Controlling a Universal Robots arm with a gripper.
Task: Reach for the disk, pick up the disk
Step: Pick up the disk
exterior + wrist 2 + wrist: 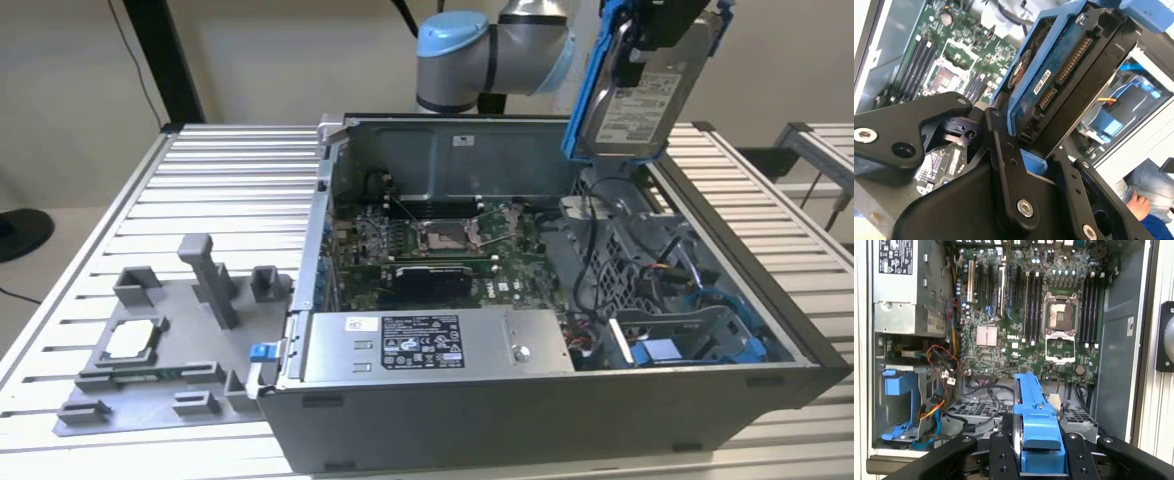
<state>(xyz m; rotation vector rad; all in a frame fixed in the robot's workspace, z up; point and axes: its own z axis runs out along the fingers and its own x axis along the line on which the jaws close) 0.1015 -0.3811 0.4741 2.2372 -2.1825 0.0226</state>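
**Disk lifted clear of the open computer case**

The gripper (pixel 663 35) clenched the disk (pixel 643 95) by its blue bracket and held it in the air above the rear corner of the computer case (pixel 534 420), label facing out in the exterior view. In the second wrist view, black fingers (pixel 1004 150) pressed both sides of the disk (pixel 1054 80). Below it lay the motherboard (pixel 1019 315), with the grey power supply box (pixel 427 345) at the case's front.
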